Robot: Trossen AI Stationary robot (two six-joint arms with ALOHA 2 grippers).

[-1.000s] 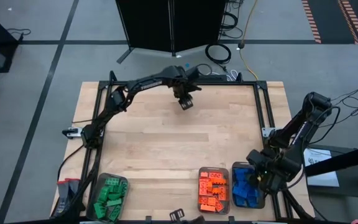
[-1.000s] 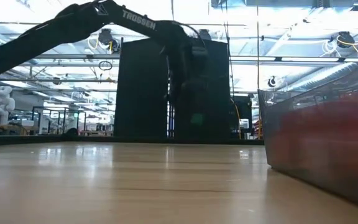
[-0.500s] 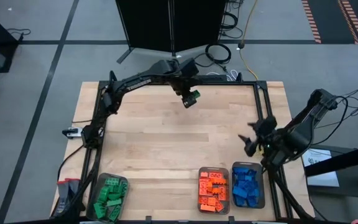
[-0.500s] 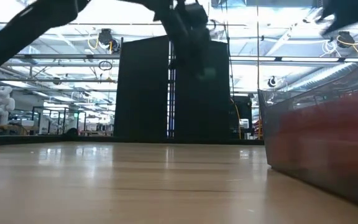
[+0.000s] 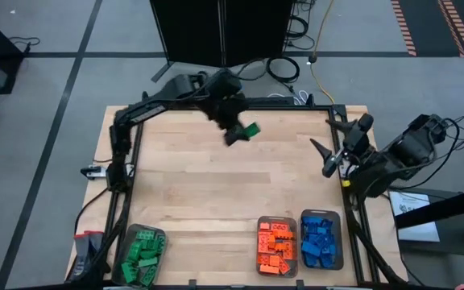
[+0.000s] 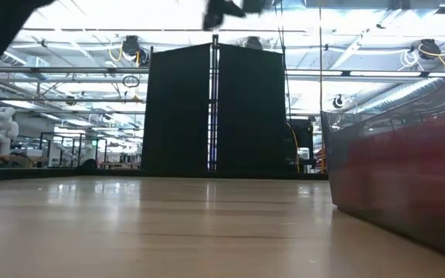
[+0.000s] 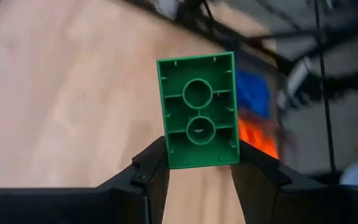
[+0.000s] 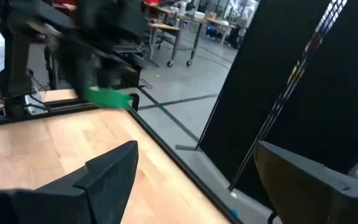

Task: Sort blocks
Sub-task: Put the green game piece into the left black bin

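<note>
My left gripper (image 5: 240, 133) hangs high over the far middle of the table, shut on a green block (image 5: 250, 129). In the left wrist view the block (image 7: 197, 112) turns its hollow underside to the camera. My right gripper (image 5: 338, 145) is raised near the table's right edge, pointing about level toward the left. It is open, with nothing between its fingers (image 8: 114, 168). From there the green block (image 8: 107, 97) shows across the table. Other blocks lie sorted by colour in three clear trays along the near edge. My left gripper pinches the green block between its two fingers, on the two long sides near one short end (image 7: 197, 158). The rest of the block sticks out past the fingertips (image 7: 151, 165). The fingers slant downward. The block is lifted clear of the table.
The tray of green blocks (image 5: 141, 254) stands at the near left. The trays of orange blocks (image 5: 276, 246) and blue blocks (image 5: 321, 239) stand side by side at the near right. A black frame (image 5: 296, 106) runs round the tabletop. The low view shows a tray wall (image 6: 400, 177) close by.
My left gripper has risen from close above the far middle of the table, carrying the green block up, and has tipped toward level. My right gripper has climbed from above the blue tray toward the far edge along the right side and swung from pointing down to about level.
</note>
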